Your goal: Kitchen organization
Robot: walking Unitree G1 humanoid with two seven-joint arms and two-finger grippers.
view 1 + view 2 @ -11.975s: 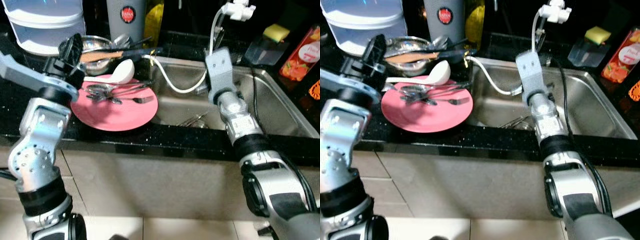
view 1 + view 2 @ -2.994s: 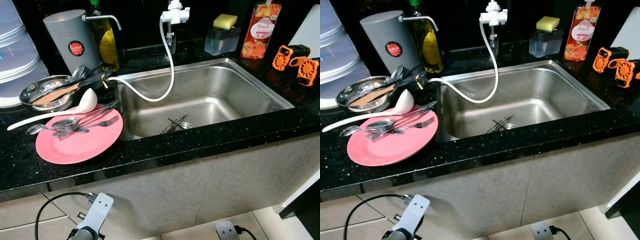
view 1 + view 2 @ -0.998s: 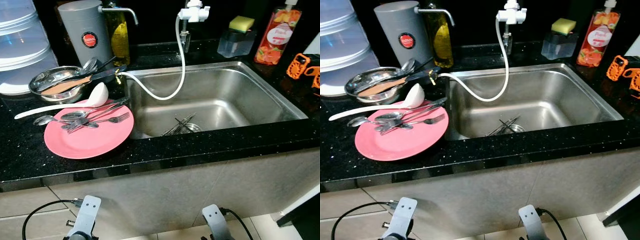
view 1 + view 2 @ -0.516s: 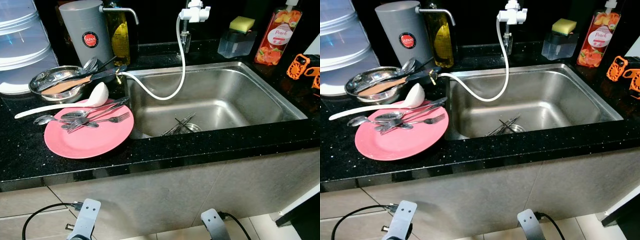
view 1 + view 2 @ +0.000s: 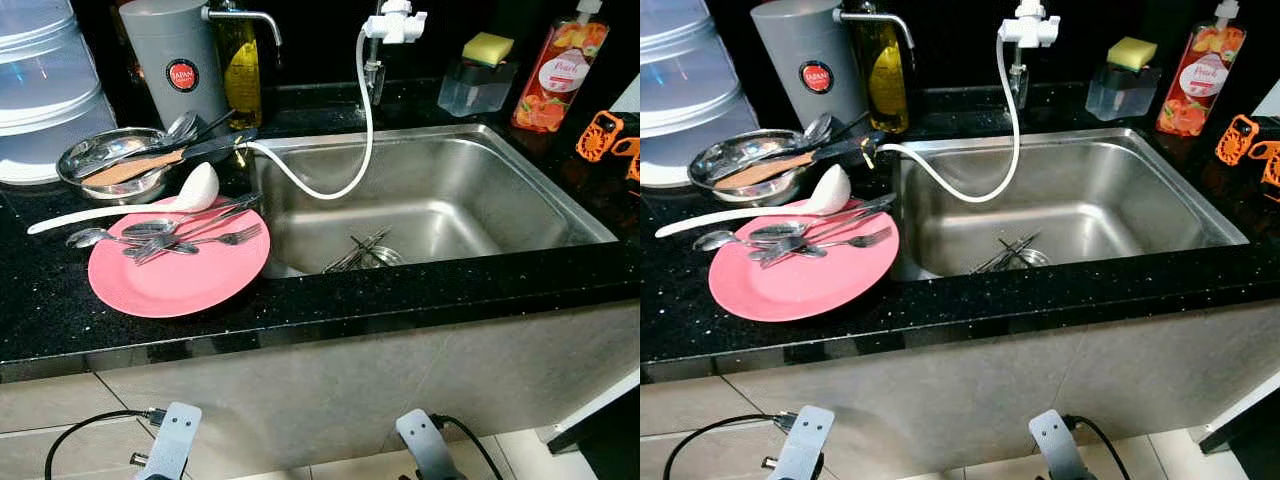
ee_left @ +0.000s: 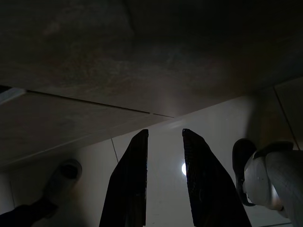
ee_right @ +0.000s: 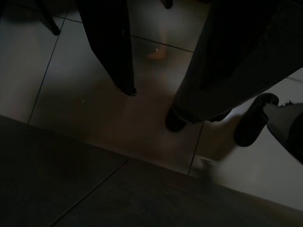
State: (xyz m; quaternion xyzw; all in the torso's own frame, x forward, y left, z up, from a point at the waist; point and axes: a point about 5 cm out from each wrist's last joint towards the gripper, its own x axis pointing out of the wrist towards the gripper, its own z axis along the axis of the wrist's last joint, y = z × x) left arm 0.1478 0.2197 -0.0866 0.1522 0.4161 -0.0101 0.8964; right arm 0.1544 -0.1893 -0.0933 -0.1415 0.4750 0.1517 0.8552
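Note:
A pink plate [image 5: 180, 275] lies on the black counter left of the sink, with several spoons and forks [image 5: 165, 238] across it and a white ladle [image 5: 198, 188] resting on its far rim. Behind it a steel bowl [image 5: 110, 165] holds a wooden spatula and more utensils. More cutlery [image 5: 360, 252] lies at the drain of the steel sink [image 5: 470, 190]. Both arms hang below the counter edge, left arm [image 5: 170, 445] and right arm [image 5: 425, 445]. My left gripper [image 6: 164, 135] is open over pale floor tiles, holding nothing. The right wrist view is dark, over floor tiles.
A white hose [image 5: 355, 140] drops from the tap into the sink. A grey jug [image 5: 185, 65], an oil bottle [image 5: 243, 70] and clear stacked containers [image 5: 40, 90] stand at the back left. A sponge holder [image 5: 478, 75], a soap bottle [image 5: 555, 75] and orange clips [image 5: 605, 135] are at the right.
Twelve seconds ago both arms were raised over the counter and sink; now they hang below the edge. The camera has shifted slightly. Plate, cutlery and bowl have not moved.

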